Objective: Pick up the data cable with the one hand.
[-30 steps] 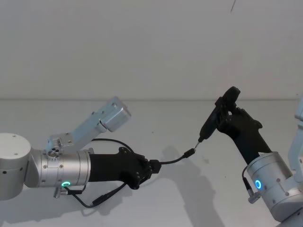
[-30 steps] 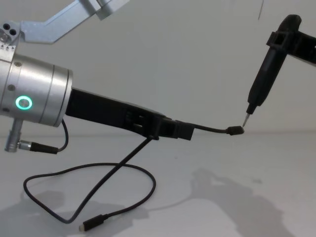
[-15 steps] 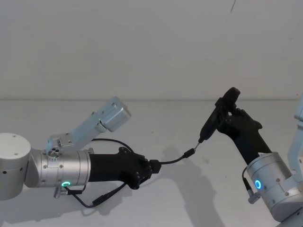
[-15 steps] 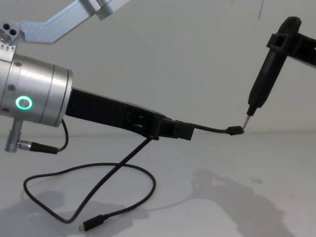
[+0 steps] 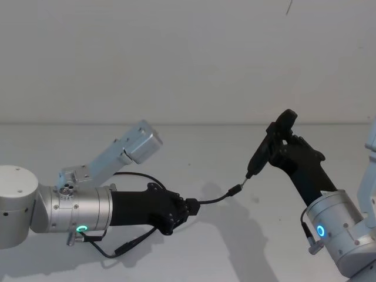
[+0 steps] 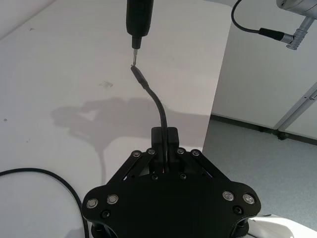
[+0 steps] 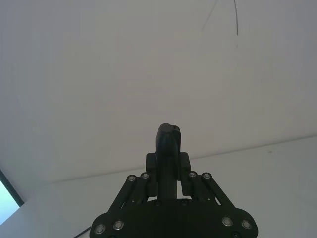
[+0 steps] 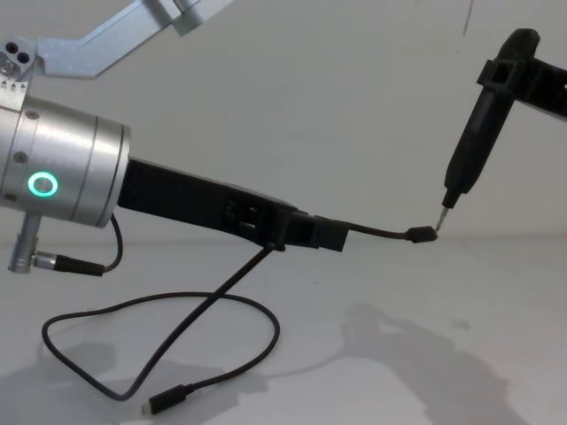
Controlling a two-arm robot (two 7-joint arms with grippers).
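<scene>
My left gripper (image 5: 189, 207) (image 8: 319, 235) (image 6: 165, 139), black and angular on a silver cylinder with a green ring (image 8: 42, 184), is shut on the data cable (image 8: 177, 341) (image 5: 217, 199) (image 6: 157, 104). A short length of cable juts past the fingers to a small plug (image 8: 421, 234) (image 5: 235, 189) held in the air. The rest loops down onto the white table, its other plug (image 8: 168, 400) lying flat. My right gripper (image 5: 281, 141) (image 7: 168, 171) is shut on a slim black pen-like tool (image 8: 474, 146) (image 6: 138, 15), its metal tip right at the raised plug.
A short black wire with a metal barrel connector (image 8: 66, 263) hangs from the left wrist. The left arm's silver link (image 5: 117, 154) angles up behind the gripper. The white table (image 5: 194, 147) meets a plain wall; its edge (image 6: 218, 84) drops to the floor.
</scene>
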